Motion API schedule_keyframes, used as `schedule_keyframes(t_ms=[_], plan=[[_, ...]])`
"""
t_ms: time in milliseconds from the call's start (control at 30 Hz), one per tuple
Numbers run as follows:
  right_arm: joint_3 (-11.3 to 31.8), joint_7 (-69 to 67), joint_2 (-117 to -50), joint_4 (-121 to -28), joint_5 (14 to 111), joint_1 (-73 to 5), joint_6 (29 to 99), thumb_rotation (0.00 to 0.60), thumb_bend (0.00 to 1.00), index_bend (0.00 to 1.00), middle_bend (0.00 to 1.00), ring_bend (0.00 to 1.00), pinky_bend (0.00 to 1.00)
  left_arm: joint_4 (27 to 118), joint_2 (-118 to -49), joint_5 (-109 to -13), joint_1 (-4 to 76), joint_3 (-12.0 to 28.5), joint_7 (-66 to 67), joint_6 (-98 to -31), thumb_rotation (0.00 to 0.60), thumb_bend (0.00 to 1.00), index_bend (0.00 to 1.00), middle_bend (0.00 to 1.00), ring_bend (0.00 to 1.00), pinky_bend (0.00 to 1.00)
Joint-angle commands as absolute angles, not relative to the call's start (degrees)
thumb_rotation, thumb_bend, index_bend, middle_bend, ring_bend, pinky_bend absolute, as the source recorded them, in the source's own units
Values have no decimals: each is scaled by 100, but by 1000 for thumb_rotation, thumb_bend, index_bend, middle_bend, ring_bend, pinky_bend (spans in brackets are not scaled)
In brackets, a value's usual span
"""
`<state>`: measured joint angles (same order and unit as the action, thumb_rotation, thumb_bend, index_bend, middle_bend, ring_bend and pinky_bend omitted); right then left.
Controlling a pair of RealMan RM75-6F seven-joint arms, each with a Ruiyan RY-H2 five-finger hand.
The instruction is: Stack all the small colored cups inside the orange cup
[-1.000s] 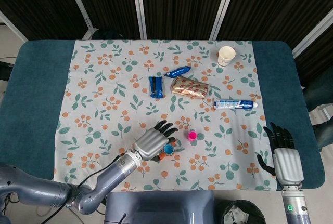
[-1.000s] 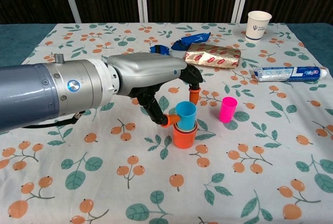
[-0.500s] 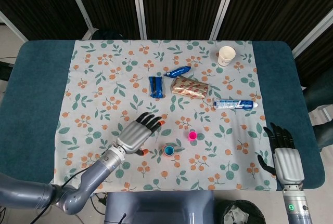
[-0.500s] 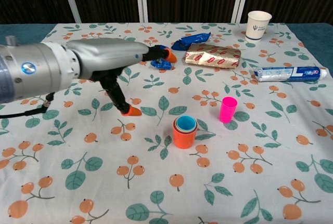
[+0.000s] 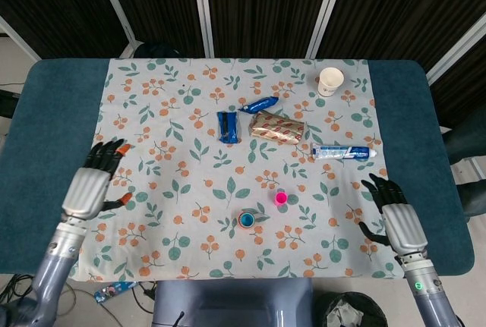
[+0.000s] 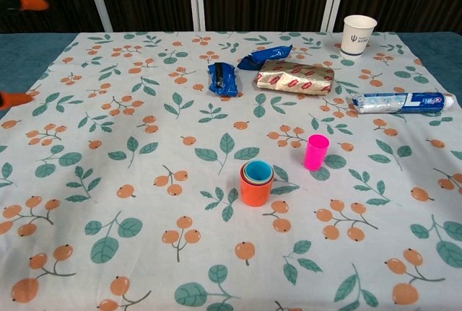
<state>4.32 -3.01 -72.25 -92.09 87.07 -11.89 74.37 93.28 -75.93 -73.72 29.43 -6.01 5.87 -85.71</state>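
Left hand [image 5: 91, 183] has withdrawn, fingers apart, empty; blue cup [image 6: 257, 172] now nested in orange cup [image 6: 255, 187]. Pink cup [image 6: 315, 151] remains, nearer right hand [image 5: 395, 217], also spread, empty.

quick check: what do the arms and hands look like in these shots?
Both arms are smooth grey metal cylinders. The left hand and right hand have ridged silver-grey backs and black fingers; the left fingertips have orange caps. A small green light shows on the right forearm. Some cables visible near the left arm, no sleeves.
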Motion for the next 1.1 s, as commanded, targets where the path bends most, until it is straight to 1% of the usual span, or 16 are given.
schedule_keyframes(t_ms=[33,200,433,600,1100], plan=[[540,-344,-7020,-9507,8737,-1542,7013,600,383,109,4,0,65,8671,-7347,-7469,2270,-836,-178,-8892,600,175,36,2,0,10],[714,-47,-6850,-9958,8517,-2022,6336,600,384,111,4,0,65,8162,-7447,-7573,1891,-744,-688,-9102,600,174,38,1,0,10],[928,530,-6945,-10318,7961,-2513,5705,600,383,163,4,0,65,8051,-7423,-7772,1718,-572,-1001,-9166,600,175,39,0,0,11],[1001,1007,-7164,-10393,7633,-2709,5620,600,384,205,5,3,65,8019,-7383,-7796,1624,-431,-1030,-9140,600,175,39,0,0,11],[1112,1738,-7903,-10107,6869,-3150,5513,600,384,244,4,10,65,8199,-7309,-7908,1492,-263,-859,-8915,600,175,39,0,0,11]])
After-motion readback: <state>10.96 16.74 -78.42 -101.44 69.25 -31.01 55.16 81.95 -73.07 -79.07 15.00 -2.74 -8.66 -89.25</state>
